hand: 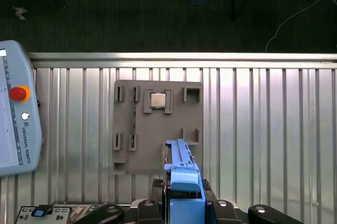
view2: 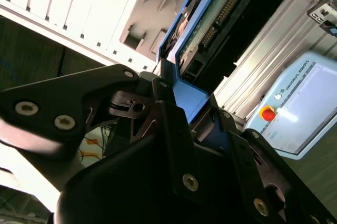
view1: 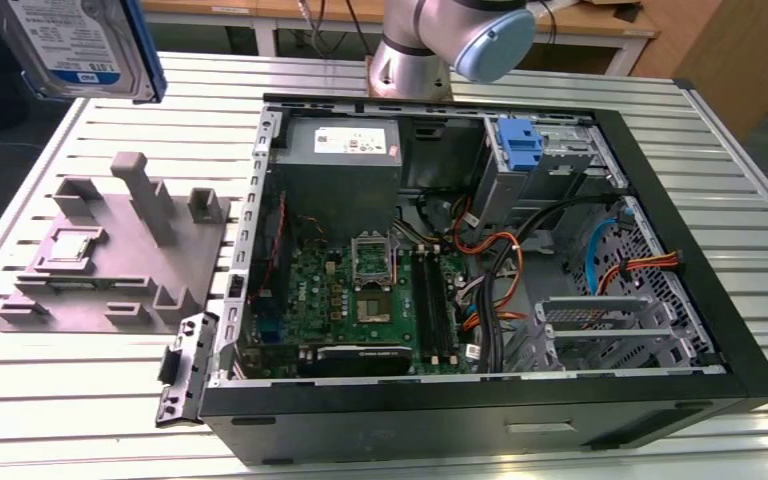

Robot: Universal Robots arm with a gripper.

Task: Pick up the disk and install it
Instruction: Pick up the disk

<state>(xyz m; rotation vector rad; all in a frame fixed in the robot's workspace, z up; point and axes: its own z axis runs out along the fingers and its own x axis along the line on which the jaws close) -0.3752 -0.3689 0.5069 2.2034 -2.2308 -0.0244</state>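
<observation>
End effector (hand: 182, 188) w/ disk (hand: 178, 155) btwn jaws

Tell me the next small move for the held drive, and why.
Probably carry the silver hard drive in its blue plastic carrier toward the open black computer case, to the exterior view's right. The hand is shut on it, and it hangs above the grey holder block, outside the case.

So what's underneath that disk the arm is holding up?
In the first wrist view, below the disk lies a grey holder block on the slatted table, with a small square chip seated in it. The disk covers part of the block.
</observation>
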